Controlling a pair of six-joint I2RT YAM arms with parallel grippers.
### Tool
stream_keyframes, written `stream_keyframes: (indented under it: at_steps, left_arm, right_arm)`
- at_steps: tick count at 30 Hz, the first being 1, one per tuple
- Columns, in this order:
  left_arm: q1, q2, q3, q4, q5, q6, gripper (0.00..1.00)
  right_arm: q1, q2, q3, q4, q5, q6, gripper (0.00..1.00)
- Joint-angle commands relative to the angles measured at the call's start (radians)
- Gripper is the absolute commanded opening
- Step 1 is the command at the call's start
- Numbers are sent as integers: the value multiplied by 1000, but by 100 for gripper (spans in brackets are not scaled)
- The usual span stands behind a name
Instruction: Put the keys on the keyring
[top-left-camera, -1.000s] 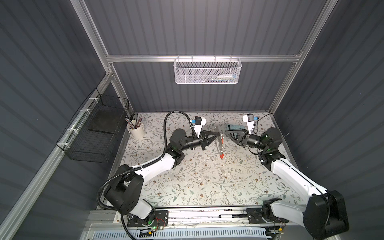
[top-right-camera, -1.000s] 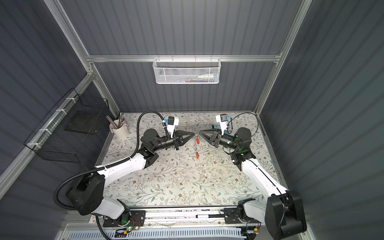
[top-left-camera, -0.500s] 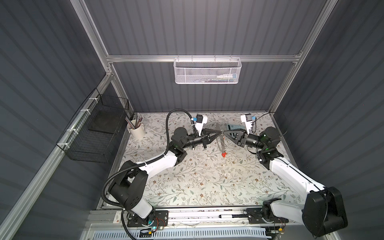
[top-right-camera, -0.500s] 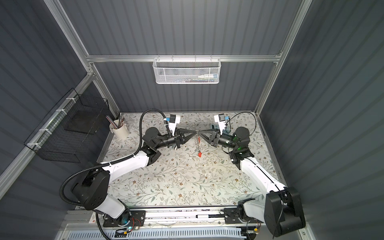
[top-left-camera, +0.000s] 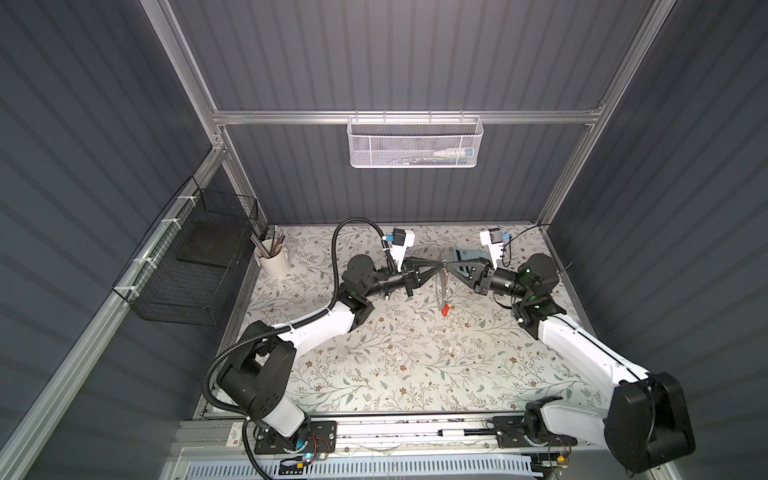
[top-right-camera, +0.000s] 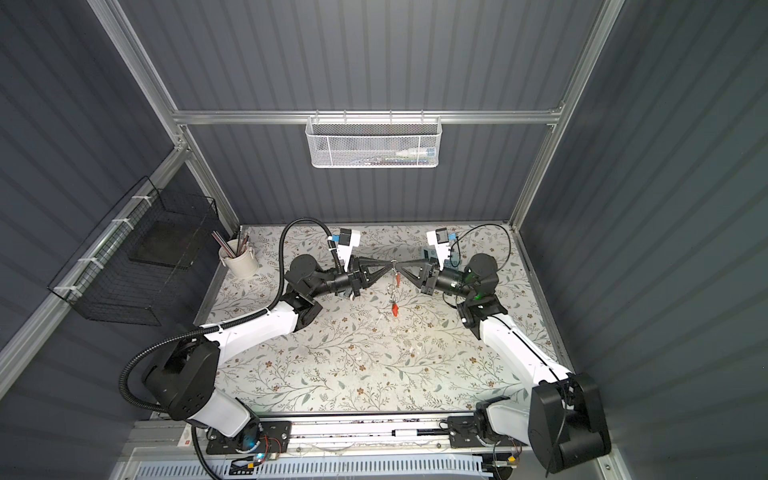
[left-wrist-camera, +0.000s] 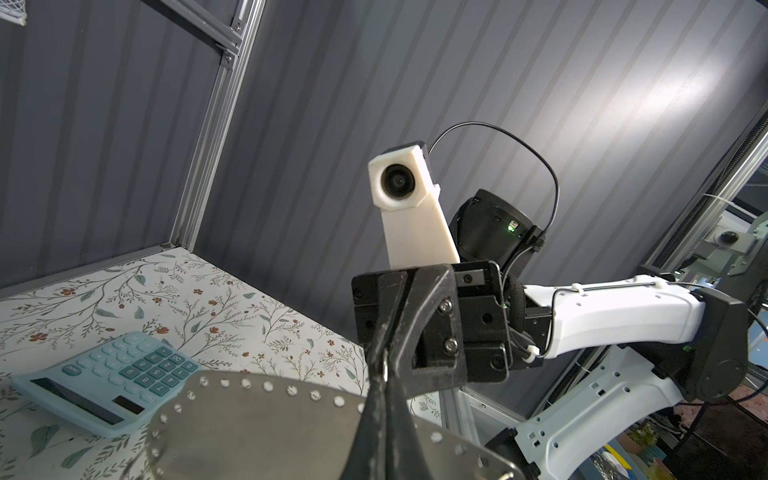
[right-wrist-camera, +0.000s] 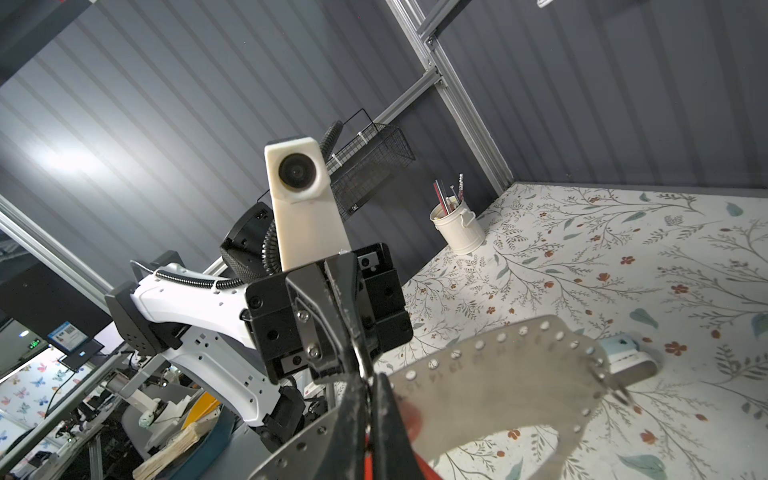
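Keyring (left-wrist-camera: 270, 428): thin, stiff, slick plate, rim pinched in closed left gripper (top-right-camera: 390, 264); closed right gripper (top-right-camera: 400, 265) apparently pinching the keyring too.

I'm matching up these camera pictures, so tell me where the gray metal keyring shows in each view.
Top views: the keyring hangs edge-on mid-table, a thin gray sliver in both.
Left wrist: broad plate in the foreground, in front of the calculator.
Right wrist: curved, hole-lined plate in the foreground.
Shared landmark: the floral table cover, in all four.
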Motion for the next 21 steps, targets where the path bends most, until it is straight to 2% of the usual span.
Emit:
stream_keyframes:
  at_steps: [1, 3, 7, 10, 12, 14, 17, 18, 21]
  left_arm:
    - [6, 2, 47, -23, 7, 37, 0]
    - [10, -10, 57, -76, 10, 66, 2]
    - [15, -67, 86, -291, 11, 196, 21]
    - [31, -121, 107, -484, 28, 301, 35]
    - [47, -163, 133, -647, 36, 415, 43]
    - [50, -199, 180, -869, 23, 579, 48]
    - [50, -214, 295, -1195, 9, 822, 54]
    - [50, -210, 336, -1290, -7, 883, 54]
    - [49, -196, 421, -1433, -22, 986, 54]
  right_arm:
    - [15, 0, 29, -18, -23, -17, 0]
    - [15, -5, 33, -44, -19, -42, 0]
    - [15, -36, 30, -111, 12, -132, 0]
    - [15, -49, 20, -97, 3, -178, 0]
    - [17, -54, 4, -56, -12, -208, 0]
    - [18, -63, 2, -68, -16, -261, 0]
    - [29, -71, 20, -179, -12, -400, 0]
    - [35, -73, 27, -225, -12, -453, 0]
    - [44, -74, 28, -268, -18, -553, 0]
